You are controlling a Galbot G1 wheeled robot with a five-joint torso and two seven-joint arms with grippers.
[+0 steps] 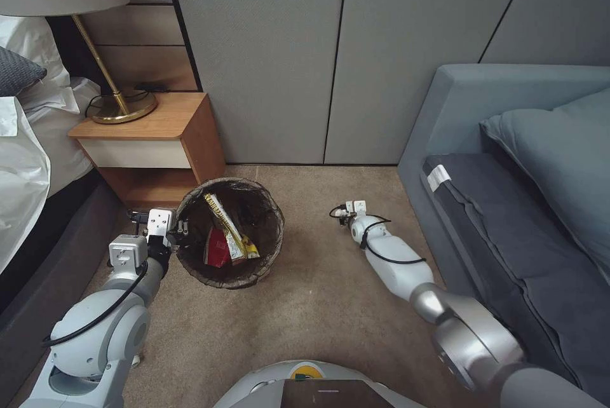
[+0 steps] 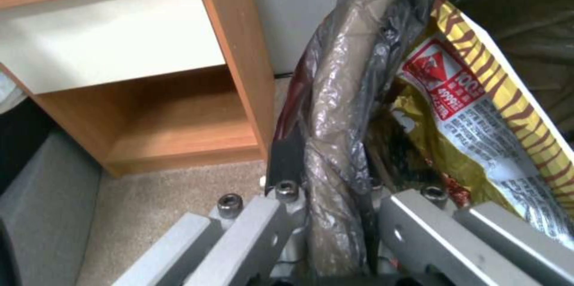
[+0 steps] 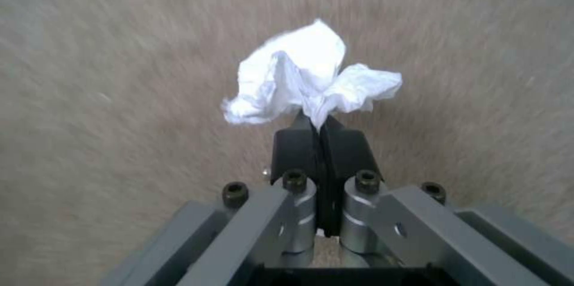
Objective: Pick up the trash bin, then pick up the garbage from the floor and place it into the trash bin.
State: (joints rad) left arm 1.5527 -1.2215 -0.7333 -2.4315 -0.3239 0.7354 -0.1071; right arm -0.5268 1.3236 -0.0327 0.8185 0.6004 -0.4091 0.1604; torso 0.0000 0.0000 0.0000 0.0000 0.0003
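My left gripper (image 1: 176, 230) holds the trash bin (image 1: 260, 255) by its left rim. In the left wrist view that gripper (image 2: 329, 165) is shut on the bag-covered rim (image 2: 341, 75), with one finger outside and one inside. In the bin lie a yellow wrapper (image 1: 230, 230) (image 2: 478, 111) and a red packet (image 1: 217, 249). To the right of the bin, my right gripper (image 1: 348, 211) points down over the carpet floor (image 1: 318, 306). The right wrist view shows it (image 3: 320, 127) shut on a crumpled white tissue (image 3: 311, 75) above the carpet (image 3: 119, 53).
A wooden nightstand (image 1: 152, 141) with a brass lamp (image 1: 121, 109) stands just behind the bin, and a bed (image 1: 25, 160) is at the left. A blue-grey sofa (image 1: 508, 224) runs along the right. Grey wall panels (image 1: 318, 46) close the back.
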